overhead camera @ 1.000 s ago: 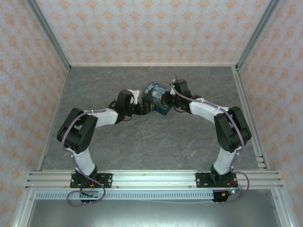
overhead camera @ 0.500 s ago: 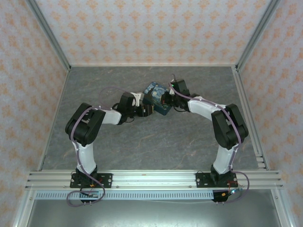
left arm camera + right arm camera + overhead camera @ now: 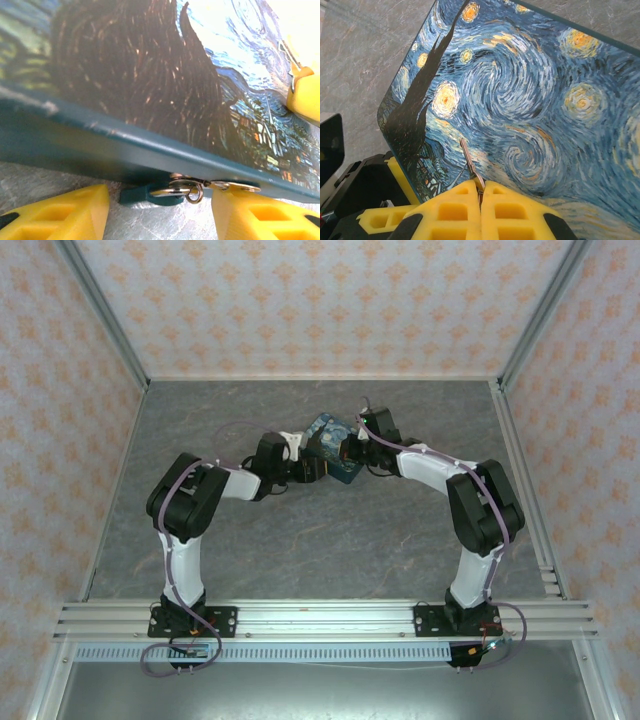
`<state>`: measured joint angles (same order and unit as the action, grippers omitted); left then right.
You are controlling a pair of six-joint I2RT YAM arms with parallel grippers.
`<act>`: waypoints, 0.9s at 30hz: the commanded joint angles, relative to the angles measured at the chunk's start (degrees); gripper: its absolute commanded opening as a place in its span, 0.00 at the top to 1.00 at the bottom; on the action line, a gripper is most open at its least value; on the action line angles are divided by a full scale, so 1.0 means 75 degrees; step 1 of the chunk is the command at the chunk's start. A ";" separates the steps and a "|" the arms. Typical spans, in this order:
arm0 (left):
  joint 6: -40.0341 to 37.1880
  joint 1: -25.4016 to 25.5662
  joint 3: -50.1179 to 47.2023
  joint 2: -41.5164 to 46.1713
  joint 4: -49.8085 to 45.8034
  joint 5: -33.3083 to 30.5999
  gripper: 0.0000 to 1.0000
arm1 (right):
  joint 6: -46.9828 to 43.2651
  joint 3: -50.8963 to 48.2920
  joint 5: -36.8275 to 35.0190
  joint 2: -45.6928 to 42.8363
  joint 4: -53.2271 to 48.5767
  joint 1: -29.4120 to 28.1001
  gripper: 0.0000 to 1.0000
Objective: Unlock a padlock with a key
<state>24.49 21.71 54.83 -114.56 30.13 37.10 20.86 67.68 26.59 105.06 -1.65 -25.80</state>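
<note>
The tiny teal padlock (image 3: 142, 194) hangs at the near side of the Starry Night tin (image 3: 130, 75), and its metal shackle and ring (image 3: 186, 190) catch the light. My left gripper (image 3: 160, 207) is open, with one yellow finger (image 3: 60, 215) on each side of the padlock and neither touching it. My right gripper (image 3: 481, 189) is shut on the thin metal key (image 3: 469, 161), whose blade points out over the tin's lid (image 3: 530, 100). In the top view both grippers, left (image 3: 312, 471) and right (image 3: 350, 451), meet at the tin (image 3: 330, 435).
The tin stands tilted on the grey stone-look table (image 3: 300, 540). Patterned walls and aluminium rails (image 3: 520, 440) box in the workspace. A finger of the right gripper (image 3: 306, 95) shows over the tin's lid at the right of the left wrist view.
The left arm's elbow has swung right and its gripper has closed in on the tin's near edge. The right arm shifted slightly, then held still with the key.
</note>
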 commanded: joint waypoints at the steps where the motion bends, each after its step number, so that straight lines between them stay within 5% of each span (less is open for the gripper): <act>1: -0.0051 0.0123 0.0175 -0.0385 -0.0068 0.0084 0.44 | -0.0156 0.0011 -0.0070 0.0098 -0.0506 0.0022 1.00; 27: 0.0512 0.0562 0.0699 -0.0661 -0.0579 -0.0285 0.62 | -0.0024 -0.0083 0.0064 0.0067 -0.0417 0.0028 1.00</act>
<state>25.74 24.49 59.00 -117.38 27.64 36.47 20.73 67.68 26.57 105.06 -1.63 -25.28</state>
